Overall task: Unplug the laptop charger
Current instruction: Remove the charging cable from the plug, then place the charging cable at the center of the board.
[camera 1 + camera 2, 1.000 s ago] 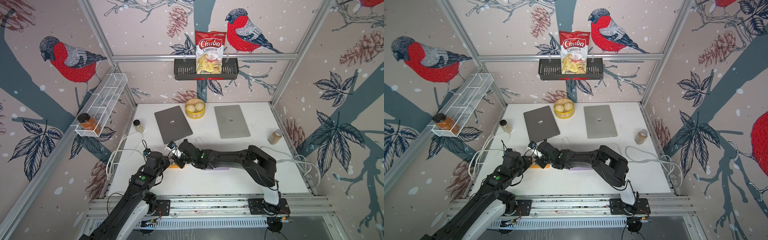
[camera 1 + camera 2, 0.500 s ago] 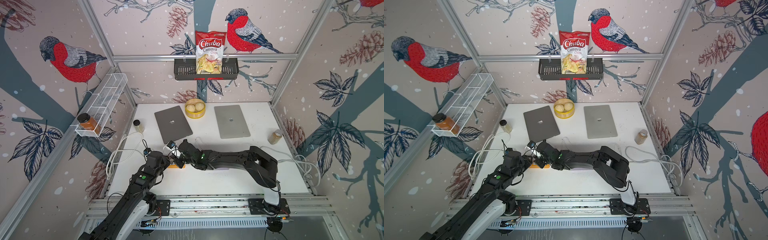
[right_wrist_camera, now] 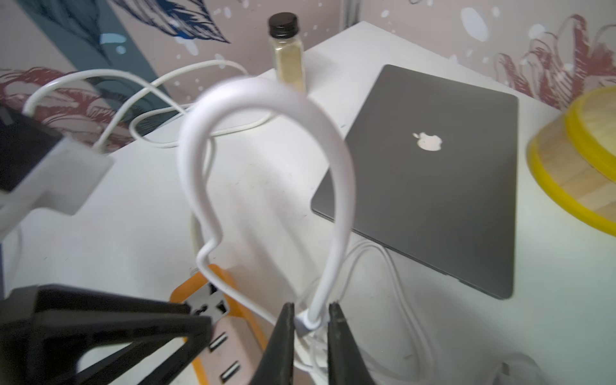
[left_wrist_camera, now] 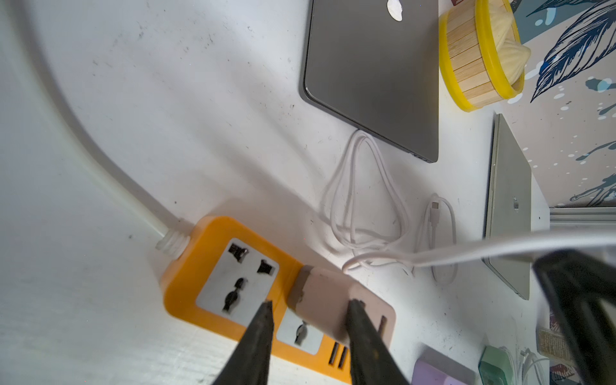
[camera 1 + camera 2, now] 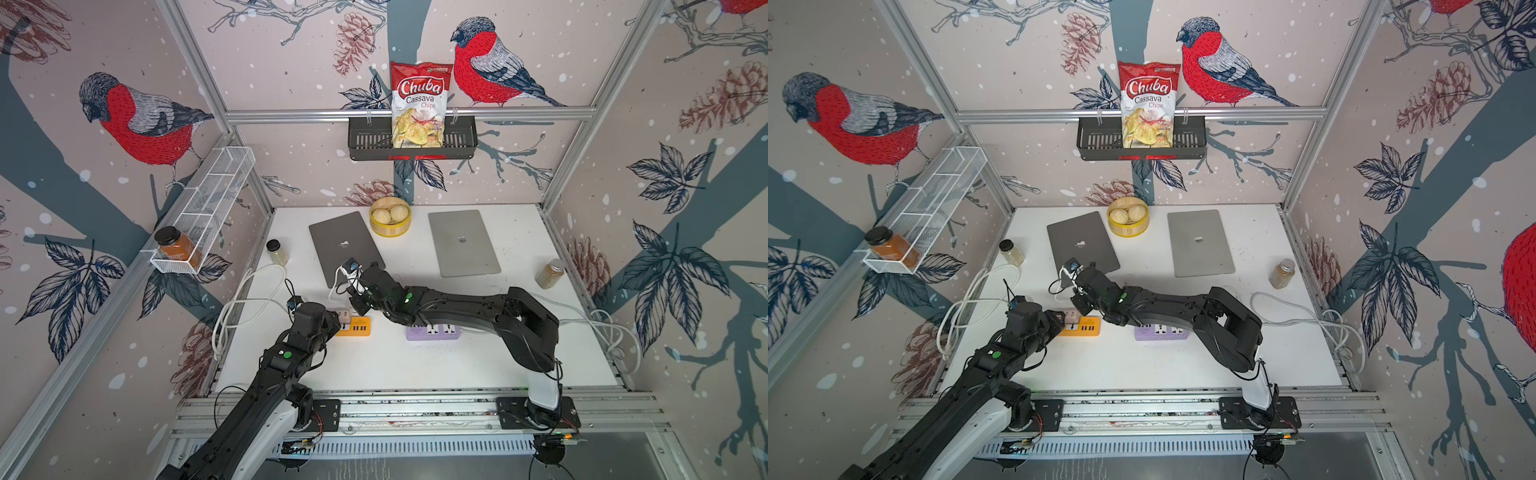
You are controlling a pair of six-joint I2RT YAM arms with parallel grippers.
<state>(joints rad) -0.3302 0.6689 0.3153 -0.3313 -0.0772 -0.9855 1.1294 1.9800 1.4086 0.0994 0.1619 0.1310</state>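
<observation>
Beige plastic, scuffed at one end: the charger block (image 4: 330, 286) stands plugged into the second socket of the orange power strip (image 4: 183, 283) on the white table (image 4: 166, 116). The left gripper (image 4: 311, 302) straddles the block's end with narrow jaws — whether the pads truly bite, I cannot tell. I judge the block light, rigid and smooth-sided. It is best taken across its flat sides, low by the strip, and drawn straight out. The strip looks light too and may lift with it unless pinned. The block's thin white cable (image 4: 533, 246) lies in slack loops beside the dark laptop (image 4: 370, 76). One plug end lies free on the table near the silver laptop (image 4: 510, 206), and one strand runs up toward the other arm.

From the right wrist, the right gripper (image 3: 311, 310) has its jaws almost closed, pinching that cable, which arches up limp and springy. Pulling by the cable would likely strain it rather than free the block — and the loop hangs between both grippers, apt to snag.

In both top views the strip lies at the table's left front, with both grippers meeting over it. A purple power strip (image 5: 434, 332) sits partly under the right arm. A bun steamer (image 5: 390, 230) and a spice jar (image 5: 277, 251) stand well apart from the work.
</observation>
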